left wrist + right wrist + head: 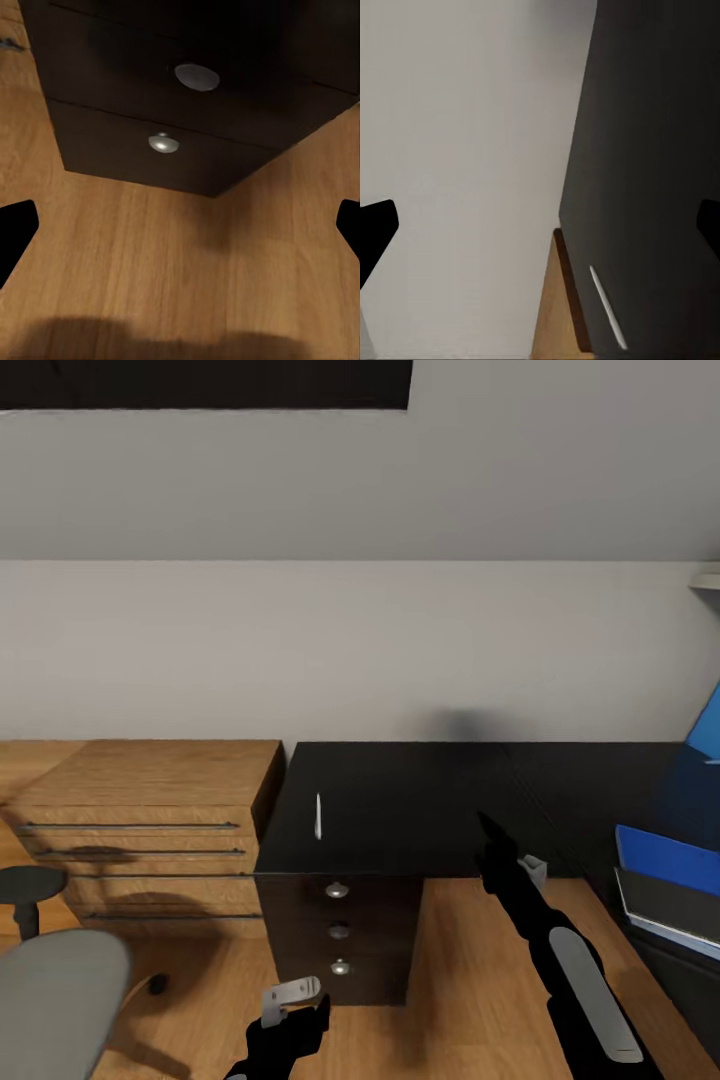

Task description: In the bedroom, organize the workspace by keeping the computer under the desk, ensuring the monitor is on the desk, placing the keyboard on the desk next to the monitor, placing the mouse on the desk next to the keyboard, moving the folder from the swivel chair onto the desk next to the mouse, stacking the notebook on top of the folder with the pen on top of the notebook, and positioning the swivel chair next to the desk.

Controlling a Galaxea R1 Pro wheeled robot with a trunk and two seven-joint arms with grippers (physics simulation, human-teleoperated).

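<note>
The desk has a glossy black top, with its black three-drawer unit below the near left corner. The pen, a thin white stick, lies on the top close to the left edge. My right gripper hovers open over the desk, to the right of the pen; the right wrist view looks along the desk to the pen. My left gripper hangs low and open in front of the drawer unit. The grey swivel chair stands at the lower left.
A light wooden drawer chest stands against the wall, touching the desk's left side. A blue flat thing and a dark grey one lie on the desk's right wing below the blue back panel. Wooden floor lies under the desk.
</note>
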